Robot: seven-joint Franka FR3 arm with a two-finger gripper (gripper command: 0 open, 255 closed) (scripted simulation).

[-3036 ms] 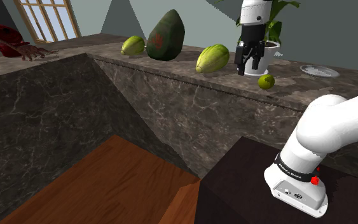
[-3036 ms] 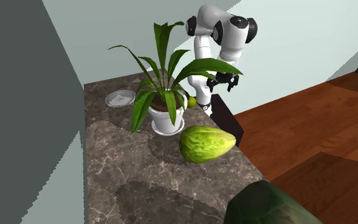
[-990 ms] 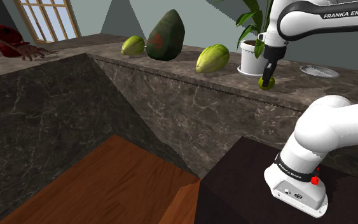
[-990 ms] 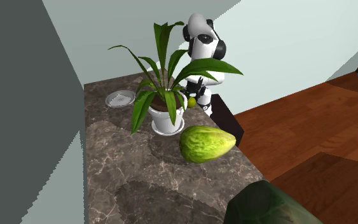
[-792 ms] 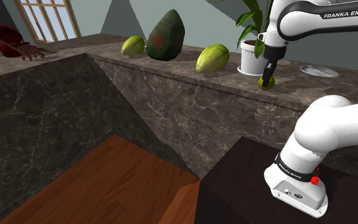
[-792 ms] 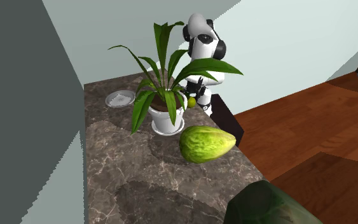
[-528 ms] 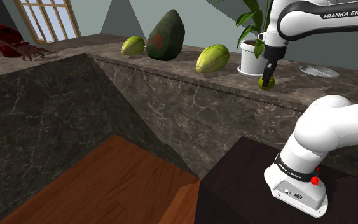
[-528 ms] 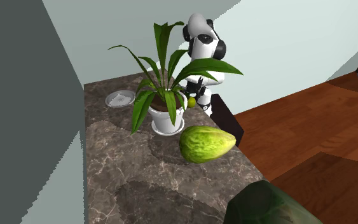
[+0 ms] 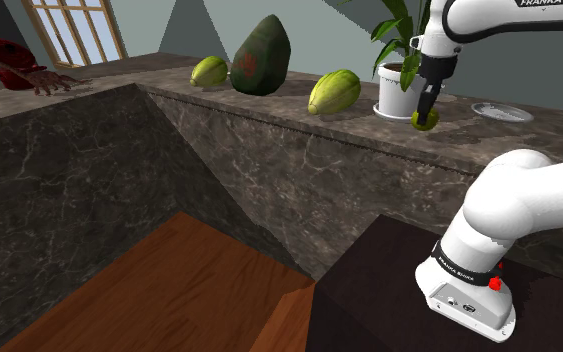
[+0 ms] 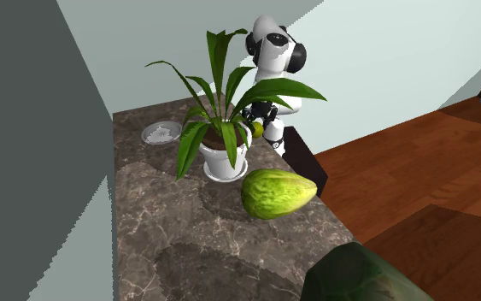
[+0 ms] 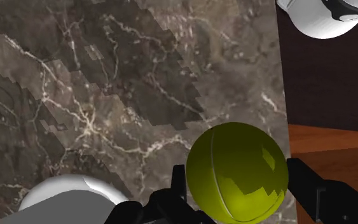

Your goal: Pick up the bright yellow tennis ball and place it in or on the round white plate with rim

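**A:** What sits nearest in the shoulder view?

**B:** The dark box stand (image 9: 369,290), carrying the white arm's base.

**A:** And the tool?

**B:** Beyond the stand, over the dark veined marble desk (image 9: 299,125), the black tool (image 9: 428,116) pinches the yellow-green tennis ball (image 9: 428,122). The wrist view shows both fingers clasping its sides.

**A:** Where exactly is the ball?

**B:** Just beside the white pot of the leafy green plant (image 9: 397,95), near the desk's front edge. Whether it clears the marble, I cannot tell.

**A:** And the plate?

**B:** The round white rimmed plate (image 9: 499,111) lies farther along the desk, well apart from the ball.
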